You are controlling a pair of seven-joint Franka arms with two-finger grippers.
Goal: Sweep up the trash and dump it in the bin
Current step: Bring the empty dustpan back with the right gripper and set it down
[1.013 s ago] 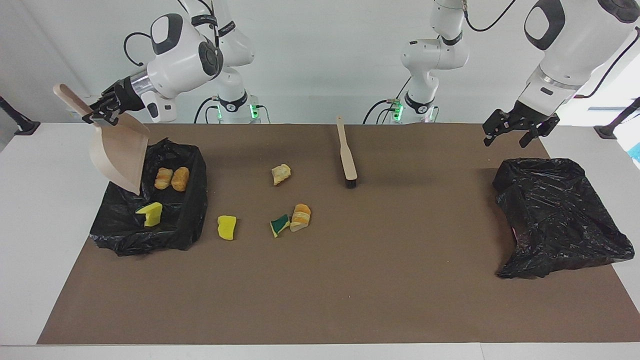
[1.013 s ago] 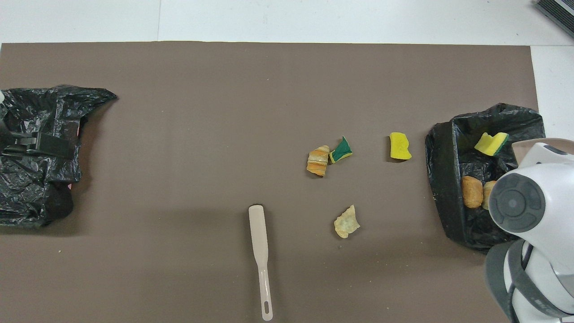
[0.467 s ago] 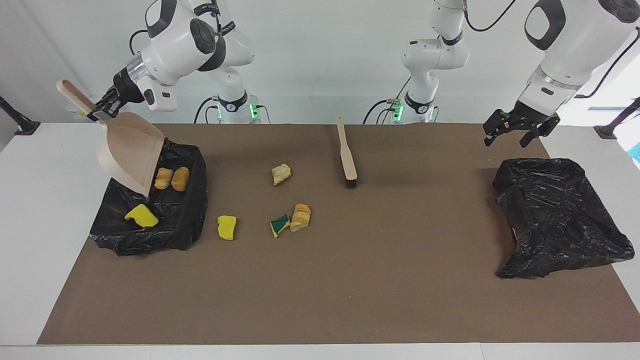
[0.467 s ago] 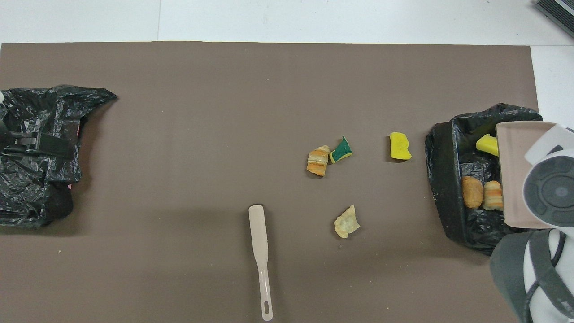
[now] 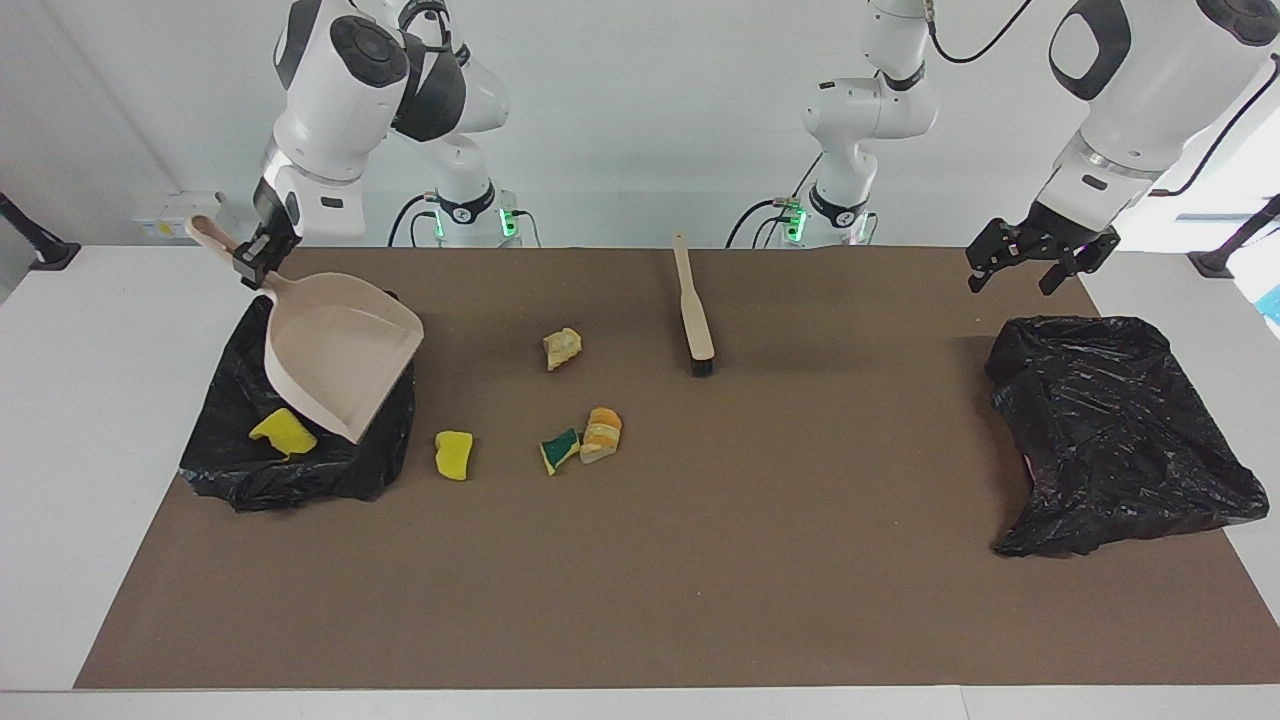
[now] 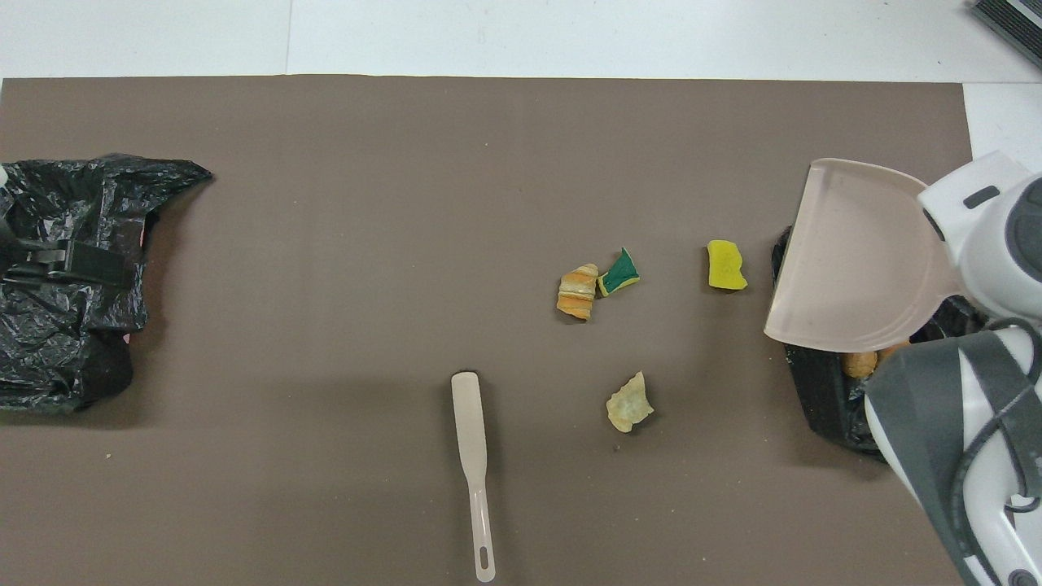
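My right gripper (image 5: pixel 255 262) is shut on the handle of the beige dustpan (image 5: pixel 340 365), which hangs over the black-lined bin (image 5: pixel 300 470) with its open side up. It also shows in the overhead view (image 6: pixel 855 260). A yellow sponge piece (image 5: pixel 283 433) lies in the bin, and a brown bread lump (image 6: pixel 856 363) peeks out under the pan. On the mat lie a yellow sponge (image 5: pixel 454 454), a green-and-yellow sponge (image 5: pixel 560 450), an orange bread lump (image 5: pixel 602 434) and a beige lump (image 5: pixel 562 347). My left gripper (image 5: pixel 1012 280) waits open above the black bag.
The beige brush (image 5: pixel 693 310) lies on the brown mat, nearer to the robots than the scraps. A crumpled black bag (image 5: pixel 1115 430) sits at the left arm's end of the table. The bin stands at the right arm's end.
My right arm has swung the dustpan from tipped steeply down to nearly level over the bin, covering the bread lumps inside. The yellow sponge settled in the bin. The left arm has not moved.
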